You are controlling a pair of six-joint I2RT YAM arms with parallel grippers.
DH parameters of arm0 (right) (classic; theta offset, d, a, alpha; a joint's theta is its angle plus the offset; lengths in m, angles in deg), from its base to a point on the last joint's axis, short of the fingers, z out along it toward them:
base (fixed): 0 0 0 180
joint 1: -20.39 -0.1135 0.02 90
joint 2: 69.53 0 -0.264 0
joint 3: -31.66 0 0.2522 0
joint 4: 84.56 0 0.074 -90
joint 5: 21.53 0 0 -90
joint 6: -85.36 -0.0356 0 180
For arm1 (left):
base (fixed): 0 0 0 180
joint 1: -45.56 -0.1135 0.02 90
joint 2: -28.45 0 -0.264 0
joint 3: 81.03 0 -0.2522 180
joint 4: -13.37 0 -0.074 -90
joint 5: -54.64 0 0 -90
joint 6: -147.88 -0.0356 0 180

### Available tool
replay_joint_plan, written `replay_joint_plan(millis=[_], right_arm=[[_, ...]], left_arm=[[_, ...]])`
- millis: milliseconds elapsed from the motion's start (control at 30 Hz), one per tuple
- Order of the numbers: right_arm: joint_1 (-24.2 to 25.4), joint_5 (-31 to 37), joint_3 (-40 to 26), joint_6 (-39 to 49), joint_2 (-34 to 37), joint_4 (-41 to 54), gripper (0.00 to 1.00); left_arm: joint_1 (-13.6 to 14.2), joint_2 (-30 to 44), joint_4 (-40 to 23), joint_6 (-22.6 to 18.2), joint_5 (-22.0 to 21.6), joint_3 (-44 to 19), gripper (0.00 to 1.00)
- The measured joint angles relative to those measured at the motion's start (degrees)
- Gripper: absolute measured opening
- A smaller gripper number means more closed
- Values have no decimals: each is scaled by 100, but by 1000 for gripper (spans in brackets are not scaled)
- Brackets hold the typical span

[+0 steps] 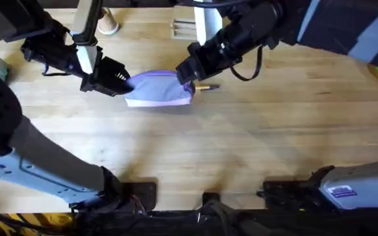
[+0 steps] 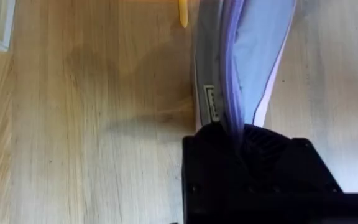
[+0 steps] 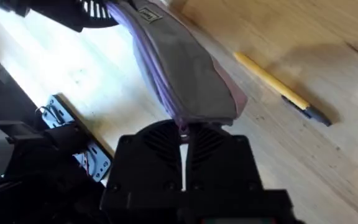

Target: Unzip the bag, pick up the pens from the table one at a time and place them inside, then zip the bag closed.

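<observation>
Overhead, the lavender bag [image 1: 157, 90] hung in the air above the far middle of the pale wooden surface [image 1: 241, 144], held at both ends. Left pincer [image 1: 120, 81] was clamped on the bag's left end; left wrist view showed the fabric [image 2: 253, 56] running into its black fingers [image 2: 253, 168], pressed together on the cloth. A small grey label [image 2: 211, 104] sat on the bag's side near that grip. Right pincer [image 1: 185, 73] came in from the far side and met the bag's right end; right wrist view showed its fingers [image 3: 182, 165] closed with a thin gap, pinching the bag's end at the zipper line [image 3: 182, 127]. Could not tell whether the zipper was open. One pen [image 1: 208, 86], yellow barrel and dark end, lay flat on the surface just beside the bag's right end, apart from it; same pen in the right wrist view [image 3: 281, 96], and its yellow tip in the left wrist view [image 2: 183, 14].
</observation>
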Motion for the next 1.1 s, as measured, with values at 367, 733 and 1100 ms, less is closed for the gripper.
replay_joint_plan(millis=[367,733,1100], right_arm=[[487,-284,-35,-9,0,341,31],[585,-411,-201,-9,-1,836,31],[464,-288,-201,223,0,550,31]], left_arm=[[97,0,-134,0,320,0,43],[179,0,-183,0,446,0,43],[166,0,-139,0,332,0,43]])
